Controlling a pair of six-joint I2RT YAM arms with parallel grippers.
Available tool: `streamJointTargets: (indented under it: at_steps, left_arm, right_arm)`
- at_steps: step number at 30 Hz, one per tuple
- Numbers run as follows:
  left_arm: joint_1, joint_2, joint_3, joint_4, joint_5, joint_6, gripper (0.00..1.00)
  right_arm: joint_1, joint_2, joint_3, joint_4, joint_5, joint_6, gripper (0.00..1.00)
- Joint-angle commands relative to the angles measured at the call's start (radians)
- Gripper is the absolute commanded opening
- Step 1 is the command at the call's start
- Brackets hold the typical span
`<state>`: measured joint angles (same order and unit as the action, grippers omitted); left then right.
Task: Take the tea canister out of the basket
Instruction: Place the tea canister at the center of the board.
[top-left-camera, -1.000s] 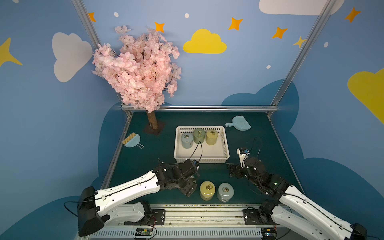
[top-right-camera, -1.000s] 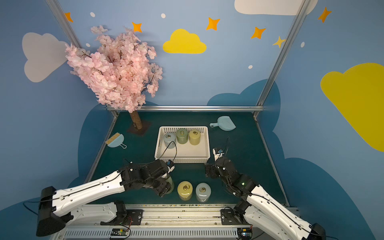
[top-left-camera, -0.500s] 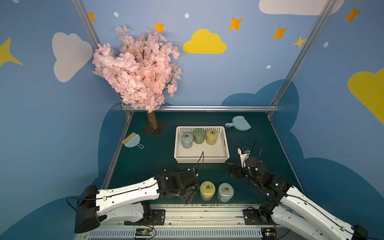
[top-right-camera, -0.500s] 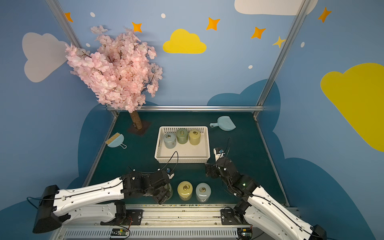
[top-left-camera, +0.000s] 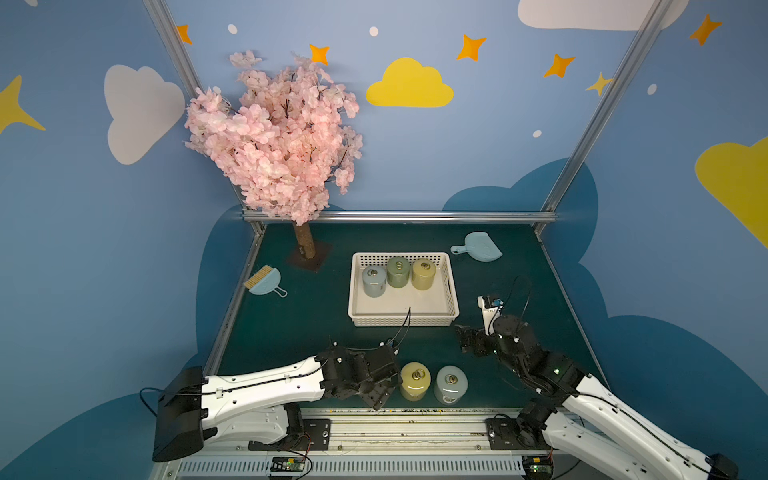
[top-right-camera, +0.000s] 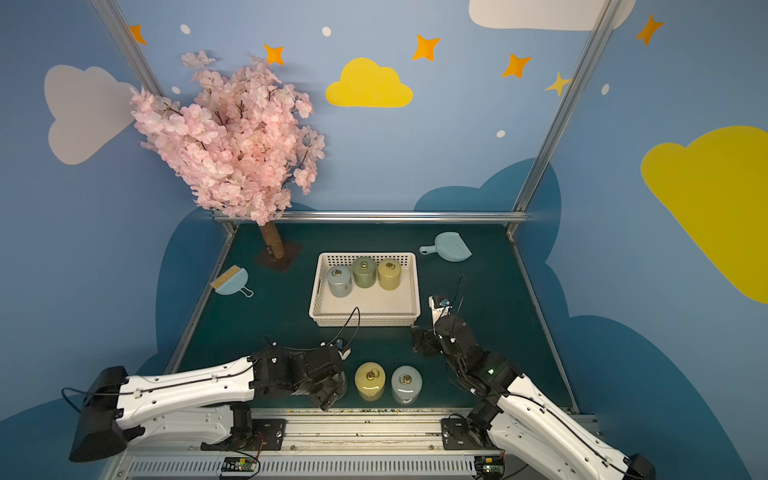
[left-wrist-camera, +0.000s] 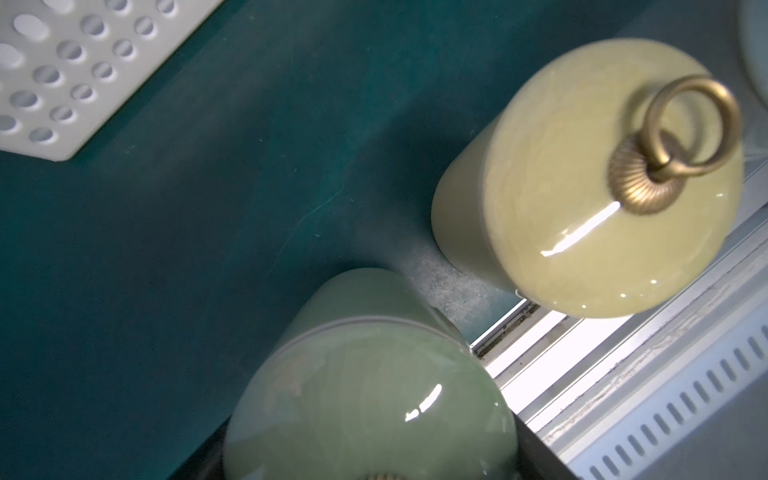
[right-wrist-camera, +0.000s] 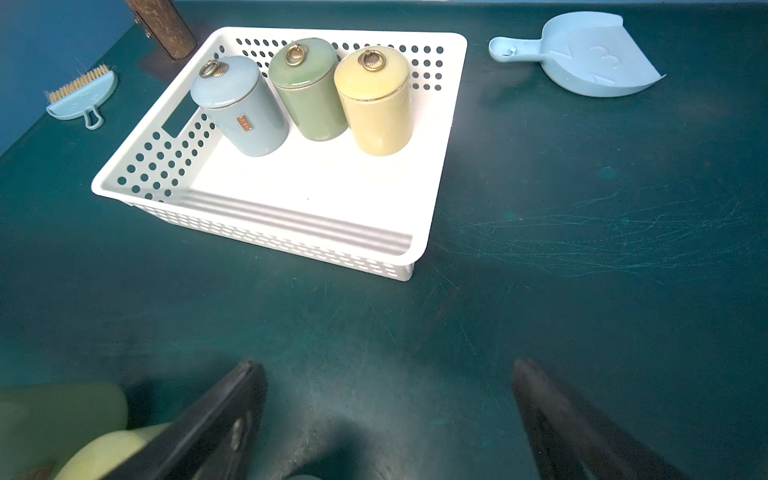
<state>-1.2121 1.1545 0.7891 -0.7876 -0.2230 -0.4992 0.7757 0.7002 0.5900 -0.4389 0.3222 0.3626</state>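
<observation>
- In a top view, the left gripper had dropped a little at the front edge of the bench, next to the yellow canister. The removal looked nearly done.
- Left wrist: the jaws were clamped on the green canister, which was clear of the basket, its long axis about upright and its lid topmost.
- Right wrist: the right gripper waited, jaws apart and empty.
</observation>
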Motion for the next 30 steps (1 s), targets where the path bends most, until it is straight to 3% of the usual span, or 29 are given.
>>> streamJointTargets:
  at_steps: [1, 23, 30]
  left_arm:
    - [-0.003, 0.003, 0.006, 0.038, -0.020, -0.005, 0.48]
    - [-0.010, 0.051, -0.019, 0.064, 0.013, -0.030, 0.49]
    - [-0.009, 0.075, -0.019, 0.064, 0.017, -0.034, 0.57]
  right_arm:
    - [-0.003, -0.016, -0.007, -0.017, 0.019, 0.005, 0.98]
    - [-0.004, -0.026, -0.002, -0.020, 0.026, -0.007, 0.98]
    - [-0.003, -0.031, -0.003, -0.021, 0.023, -0.004, 0.98]
